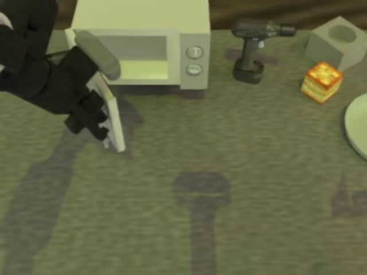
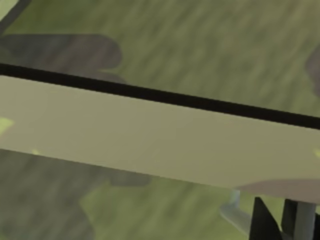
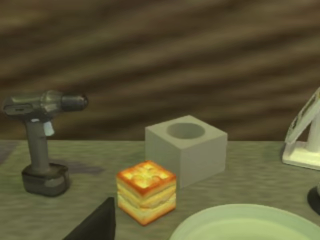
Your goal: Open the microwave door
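The cream-white microwave (image 1: 143, 23) stands at the back left, its two silver knobs (image 1: 194, 61) facing front. The microwave door (image 1: 114, 123) is swung wide open toward the table's front, showing the pale cavity (image 1: 140, 57). My left gripper (image 1: 96, 126) is at the door's outer face near its free edge, shut on the handle. The left wrist view shows the door's edge (image 2: 150, 135) close up, with the grey handle bar (image 2: 235, 216) beside my dark fingers (image 2: 265, 225). My right arm is out of the top view; only a dark tip of its gripper (image 3: 100, 225) shows.
A dark drill (image 1: 252, 46) stands right of the microwave. Further right are a grey cube with a round hole (image 1: 337, 43), an orange layered block (image 1: 321, 82) and a pale plate (image 1: 358, 126) at the right edge. A white stand (image 3: 302, 140) shows far off.
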